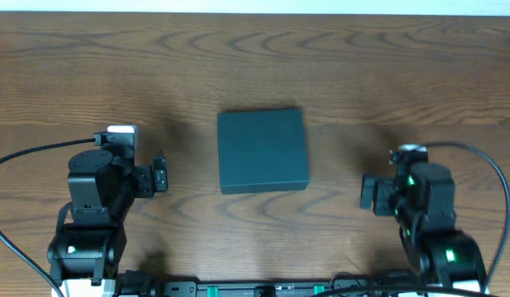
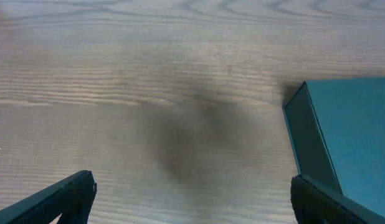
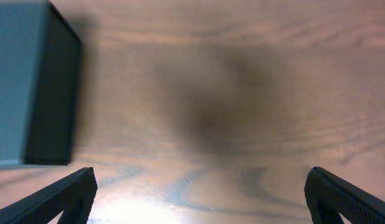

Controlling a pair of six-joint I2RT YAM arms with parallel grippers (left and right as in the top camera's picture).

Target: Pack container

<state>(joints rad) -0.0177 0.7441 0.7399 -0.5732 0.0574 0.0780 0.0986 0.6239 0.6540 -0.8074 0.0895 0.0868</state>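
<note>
The dark teal-green container (image 1: pixel 262 150) sits shut in the middle of the wooden table, its lid flat. It also shows at the right edge of the left wrist view (image 2: pixel 348 137) and at the upper left of the right wrist view (image 3: pixel 30 81). My left gripper (image 1: pixel 160 176) is open and empty, left of the container and apart from it; its fingertips frame bare wood (image 2: pixel 192 199). My right gripper (image 1: pixel 369 192) is open and empty, right of the container and apart from it, also over bare wood (image 3: pixel 202 196).
The wooden table (image 1: pixel 255 58) runs to the far edge at the top of the overhead view. Black cables (image 1: pixel 32 153) loop from both arms near the table's sides. A dark bar with green marks (image 1: pixel 255 289) lies along the near edge.
</note>
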